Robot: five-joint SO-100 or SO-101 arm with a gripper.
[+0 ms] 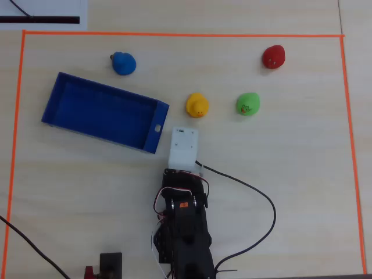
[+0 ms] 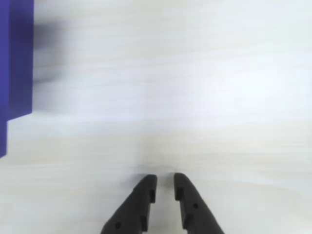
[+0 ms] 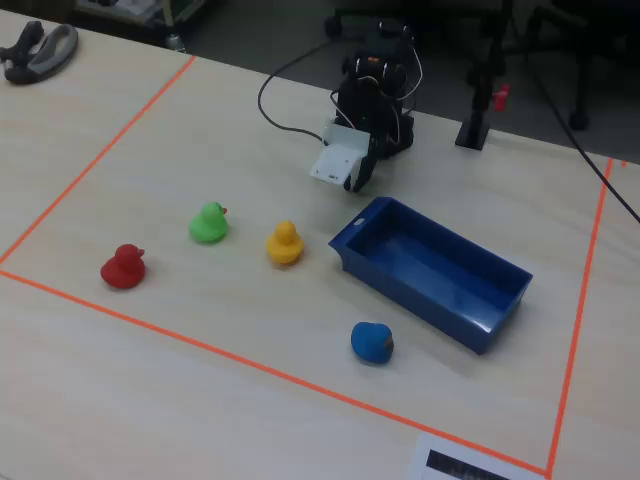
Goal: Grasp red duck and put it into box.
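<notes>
The hand (image 2: 165,187) hangs over bare worktop (image 1: 302,174) with its two black fingers (image 2: 141,202) nearly together, a narrow gap between the tips and nothing in them: clenched and empty. In the wrist view the only other thing is a blurred blue corner of the box (image 2: 17,58) at the left edge. In the overhead view the arm (image 1: 183,226) comes up from the bottom edge, its white wrist block just beside the box's (image 1: 104,113) short end with the white mark. There is one box, empty, lying at a slant. Four ducks stand on the worktop, one of each colour: the yellow duck (image 1: 197,105) is nearest the arm, the green duck (image 1: 248,104) is beside it, the blue duck (image 1: 123,63) sits just above the box, and the red duck (image 1: 274,57) stands well apart, near the top right corner of the orange tape border (image 1: 343,116).
</notes>
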